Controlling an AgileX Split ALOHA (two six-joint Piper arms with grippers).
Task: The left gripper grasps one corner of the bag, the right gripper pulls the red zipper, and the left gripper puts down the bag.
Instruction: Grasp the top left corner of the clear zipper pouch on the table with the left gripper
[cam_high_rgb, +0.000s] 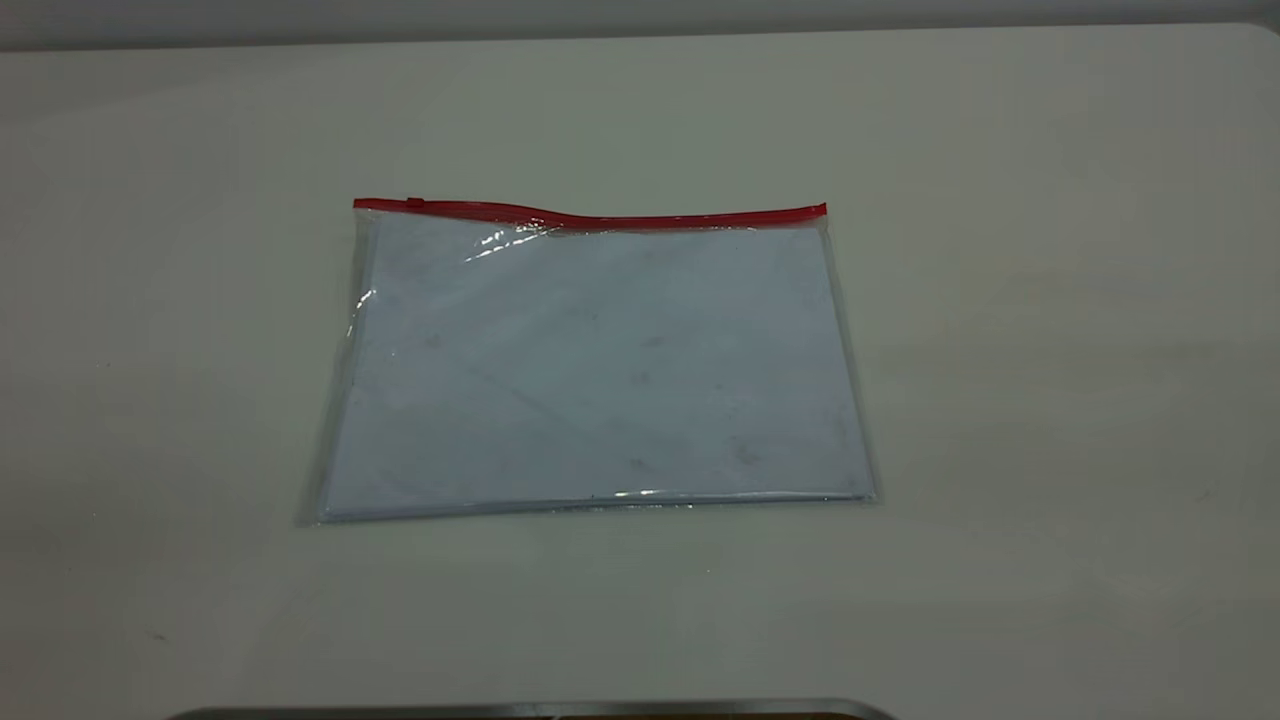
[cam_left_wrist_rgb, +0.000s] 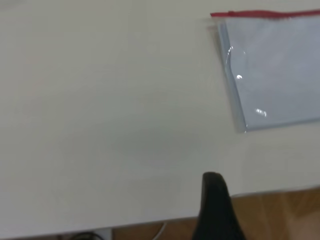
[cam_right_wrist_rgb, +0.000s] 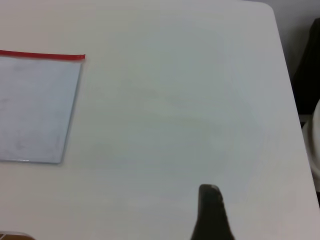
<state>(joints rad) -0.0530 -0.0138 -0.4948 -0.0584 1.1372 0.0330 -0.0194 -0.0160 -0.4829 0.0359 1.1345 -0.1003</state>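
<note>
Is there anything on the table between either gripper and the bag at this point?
Nothing visible. The bag lies flat and alone on the table, red zipper along its far edge. In each wrist view, only bare tabletop separates the left gripper and the right gripper from the bag's near corners.

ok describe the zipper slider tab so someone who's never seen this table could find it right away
On the white table lies one flat clear bag with white sheets inside. Along its far long edge runs the red zipper. The slider tab is the small red bump near that strip's left end, raised slightly above the thin line.
</note>
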